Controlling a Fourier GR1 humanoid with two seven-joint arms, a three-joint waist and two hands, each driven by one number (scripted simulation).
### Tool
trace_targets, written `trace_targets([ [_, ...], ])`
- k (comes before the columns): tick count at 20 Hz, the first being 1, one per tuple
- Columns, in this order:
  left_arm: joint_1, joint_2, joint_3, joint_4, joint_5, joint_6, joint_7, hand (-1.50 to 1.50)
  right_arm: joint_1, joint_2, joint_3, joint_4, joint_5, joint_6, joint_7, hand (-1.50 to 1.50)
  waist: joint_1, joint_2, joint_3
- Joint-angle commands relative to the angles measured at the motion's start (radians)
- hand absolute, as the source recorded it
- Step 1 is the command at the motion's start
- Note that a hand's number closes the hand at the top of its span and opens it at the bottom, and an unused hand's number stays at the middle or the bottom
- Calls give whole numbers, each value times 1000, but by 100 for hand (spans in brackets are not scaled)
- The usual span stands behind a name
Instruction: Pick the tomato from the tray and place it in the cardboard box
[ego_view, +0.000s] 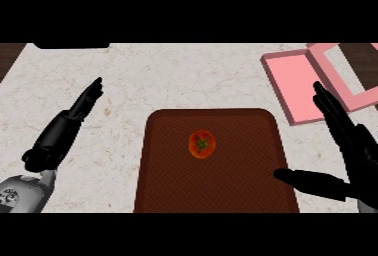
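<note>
The tomato (202, 144) lies untouched near the middle of the brown tray (244, 195) on the pale worktop (184, 75). Right of the tray, the right hand (353, 145) has straight, spread fingers, its thumb over the tray's right edge. The pink box (295, 87) sits beyond the tray's far right corner. Left of the tray, the left hand (63, 130) rests open.

The tomato (202, 144) is red-orange with a green stalk star showing on top, and it lies alone a little above the middle of the tray (170, 190). The tray is dark brown, rectangular with rounded corners, flat on the pale desk. The box (295, 85) is pink, open, lying up and to the right of the tray, apart from it, its flaps spread out.
</note>
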Motion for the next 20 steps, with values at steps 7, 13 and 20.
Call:
trace_targets([
  [7, -27, -2, 36, 39, 18, -58, -23, 0, -69, -156, 175, -161, 371, 253, 387, -150, 12, -2, -4],
  [13, -41, -36, 19, 36, -1, -60, -7, 0, -209, -17, 413, -199, 522, 503, 693, -150, 30, 0, -2],
  [20, -25, -36, 32, -3, -18, -75, 12, 0, -348, 259, 576, -71, 666, 717, 984, -150, 32, 0, 0],
])
